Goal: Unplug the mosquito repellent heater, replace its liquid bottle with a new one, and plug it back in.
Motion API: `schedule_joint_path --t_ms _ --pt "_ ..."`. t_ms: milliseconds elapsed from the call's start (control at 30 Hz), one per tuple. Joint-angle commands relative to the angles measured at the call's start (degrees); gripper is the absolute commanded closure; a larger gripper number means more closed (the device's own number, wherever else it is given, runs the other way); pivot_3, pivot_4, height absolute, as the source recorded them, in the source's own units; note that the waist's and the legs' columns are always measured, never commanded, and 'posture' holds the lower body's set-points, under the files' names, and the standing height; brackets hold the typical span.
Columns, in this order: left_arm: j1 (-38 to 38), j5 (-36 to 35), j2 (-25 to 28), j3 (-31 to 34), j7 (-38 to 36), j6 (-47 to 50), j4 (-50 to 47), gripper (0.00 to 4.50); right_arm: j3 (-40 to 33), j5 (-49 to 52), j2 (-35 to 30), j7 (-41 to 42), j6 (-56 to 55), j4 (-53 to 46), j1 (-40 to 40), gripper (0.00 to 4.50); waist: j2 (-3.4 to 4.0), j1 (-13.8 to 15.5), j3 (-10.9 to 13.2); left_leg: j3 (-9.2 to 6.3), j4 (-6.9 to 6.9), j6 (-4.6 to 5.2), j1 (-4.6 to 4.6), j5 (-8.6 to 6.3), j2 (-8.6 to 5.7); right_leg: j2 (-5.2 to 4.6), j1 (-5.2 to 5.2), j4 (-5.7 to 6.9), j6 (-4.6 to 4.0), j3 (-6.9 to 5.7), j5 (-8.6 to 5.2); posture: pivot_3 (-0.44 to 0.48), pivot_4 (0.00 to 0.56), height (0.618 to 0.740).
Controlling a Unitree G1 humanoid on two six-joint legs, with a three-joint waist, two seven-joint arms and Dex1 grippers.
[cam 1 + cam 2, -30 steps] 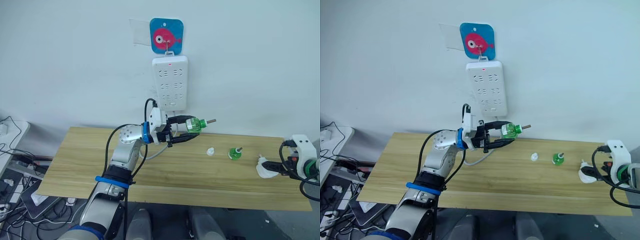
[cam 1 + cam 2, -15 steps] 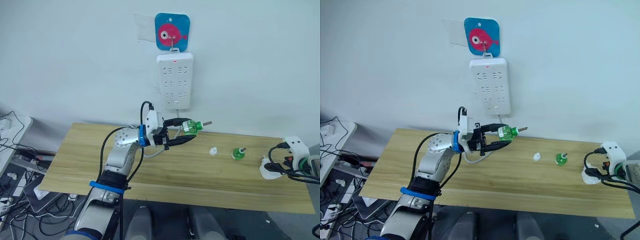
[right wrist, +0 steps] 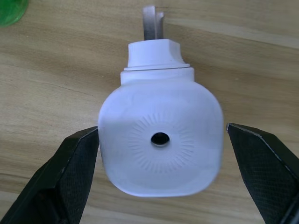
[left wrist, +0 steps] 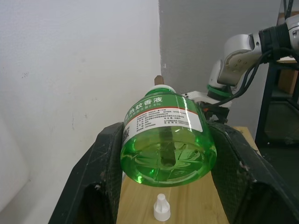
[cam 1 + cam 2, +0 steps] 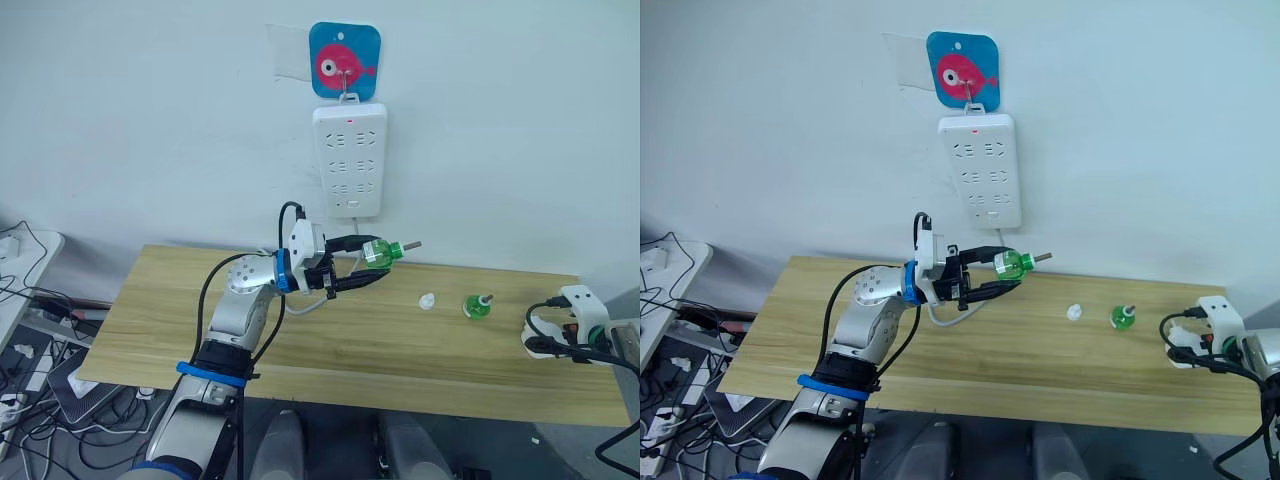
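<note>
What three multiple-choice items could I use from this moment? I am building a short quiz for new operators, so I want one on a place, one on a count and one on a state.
1. Where is the small white rounded plastic heater?
A. plugged into the wall strip
B. lying on the wooden table
C. held up by the left gripper

2. How many green liquid bottles show?
A. one
B. two
C. three

3. How does the left gripper stand?
A. open and bare
B. shut on the white cap
C. shut on a clear green bottle

Answers: 
1 B, it lies on the wood between the right gripper's open jaws, apart from both. 
2 B, one is held and a second small green bottle stands on the table. 
3 C, both fingers press the bottle's sides.
</note>
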Motion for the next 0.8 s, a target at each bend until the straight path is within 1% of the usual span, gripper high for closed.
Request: schedule_joint_path --t_ms 33,67,133,167,233,267,400,467,500,567,600,667,700,733,800 --pt "-0.4 -0.3 0.2 -0.1 0.0 -0.6 -2.0 2.27 -1.2 -1.9 0.1 1.6 -1.2 -0.7 -0.3 0.03 0.0 0.0 0.0 0.0 0.0 0.0 0.0 0.0 0.0 0.0 0.0 0.0 0.0 0.0 0.0 0.075 0.252 0.74" --pt "-0.4 -0.2 0.2 -0.2 0.0 -0.8 -2.1 2.27 -1.5 -2.1 0.3 1.8 -1.0 -0.8 -0.1 0.03 0.0 0.0 0.0 0.0 0.0 0.0 0.0 0.0 0.0 0.0 0.0 0.0 0.0 0.0 0.0 0.074 0.253 0.74" --pt "-0.2 -0.2 0.3 -0.4 -0.2 -0.9 -2.3 2.27 -1.8 -3.0 0.1 2.3 -2.0 -0.7 0.5 0.38 0.0 0.1 0.0 0.0 0.0 0.0 -0.01 0.0 0.0 -0.01 0.0 0.0 0.0 0.0 0.0 0.074 0.253 0.74" --pt "-0.1 -0.2 0.3 -0.5 -0.3 -0.9 -2.4 2.27 -2.0 -3.3 0.0 2.7 -2.3 -0.6 0.7 0.63 0.0 0.0 0.0 -0.01 0.0 0.0 -0.01 0.0 -0.01 -0.01 0.0 -0.01 0.0 -0.01 0.0 0.072 0.252 0.74" --pt "0.0 -0.3 0.4 -0.6 -0.5 -0.8 -2.4 2.27 -2.4 -3.6 -0.3 3.5 -2.6 -0.6 1.0 1.3 -0.02 0.0 0.0 0.0 0.0 0.0 -0.01 0.0 -0.01 -0.01 0.0 -0.02 0.0 0.0 0.0 0.069 0.25 0.74" --pt "0.0 -0.3 0.5 -0.7 -0.6 -0.8 -2.4 2.27 -2.8 -3.7 -0.5 3.7 -2.8 -0.5 1.1 1.55 -0.04 0.0 0.0 0.0 0.0 0.0 -0.01 0.0 0.0 -0.01 0.01 -0.03 0.0 -0.01 0.0 0.069 0.25 0.74" --pt "-0.2 -0.3 0.5 -1.0 -1.3 -1.4 -2.0 2.27 -5.2 -3.1 -1.5 6.1 -2.9 -1.7 0.9 1.54 -0.01 0.0 0.1 0.0 0.0 0.0 0.0 0.0 -0.01 -0.01 0.0 -0.02 0.01 0.0 0.0 0.06 0.25 0.74" --pt "-0.5 -0.2 1.1 -1.4 -3.1 -2.9 -1.8 2.27 -7.4 -1.0 -4.1 9.6 -0.5 -5.0 1.2 1.54 0.06 0.0 0.2 0.01 0.0 0.0 -0.01 0.0 -0.01 -0.01 0.0 -0.03 0.01 0.0 0.0 0.06 0.25 0.74" --pt "-0.5 -0.8 1.5 -1.1 -3.7 -2.3 -2.1 2.27 -9.8 1.5 -6.4 12.4 2.8 -8.2 2.6 1.54 0.21 0.0 0.3 0.01 0.0 0.0 -0.01 0.0 -0.02 -0.01 0.0 -0.03 0.01 0.0 0.0 0.063 0.25 0.74" --pt "-0.2 -2.4 2.5 -0.8 -5.1 -0.2 -3.0 2.27 -15.3 7.7 -10.2 17.4 10.2 -14.9 6.5 1.54 0.51 0.1 0.5 0.01 -0.01 0.0 -0.05 0.0 -0.06 -0.05 0.0 -0.07 0.01 -0.01 0.0 0.053 0.247 0.74" --pt "-0.1 -2.9 2.9 -0.7 -5.7 0.4 -3.2 2.27 -17.9 10.5 -11.4 19.4 13.4 -17.9 8.6 1.54 0.53 0.1 0.6 -0.02 -0.03 0.0 -0.09 0.0 -0.07 -0.05 -0.01 -0.09 0.01 -0.03 0.0 0.048 0.246 0.74" --pt "0.3 -3.7 3.3 -0.6 -6.3 1.3 -3.6 2.27 -26.8 20.2 -12.3 23.6 24.7 -25.6 13.3 1.54 0.51 0.2 0.6 -0.08 -0.1 0.0 -0.13 -0.01 0.0 -0.02 -0.01 -0.19 0.01 -0.12 0.0 0.034 0.24 0.74" --pt "0.5 -4.4 3.5 -0.6 -6.6 2.2 -3.9 2.27 -31.4 25.1 -11.8 25.2 29.9 -29.5 15.2 1.54 0.47 0.1 0.6 -0.13 -0.12 0.0 -0.15 -0.01 0.03 -0.01 0.01 -0.29 0.01 -0.19 0.0 0.027 0.238 0.74" --pt "0.7 -5.1 3.8 -0.6 -7.3 3.2 -4.3 2.27 -36.3 30.2 -10.0 25.6 36.1 -32.5 15.4 1.54 0.4 -0.1 0.6 -0.15 -0.12 0.01 -0.19 -0.01 0.03 0.0 0.01 -0.33 0.01 -0.21 0.0 0.027 0.238 0.74" --pt "0.7 -6.5 4.3 -0.9 -8.7 5.5 -5.3 2.27 -41.4 41.3 -6.2 21.0 41.5 -34.4 14.1 1.54 0.23 -0.2 0.7 -0.14 -0.1 0.01 -0.23 -0.01 0.03 0.0 0.01 -0.36 0.02 -0.19 0.02 0.027 0.238 0.74"
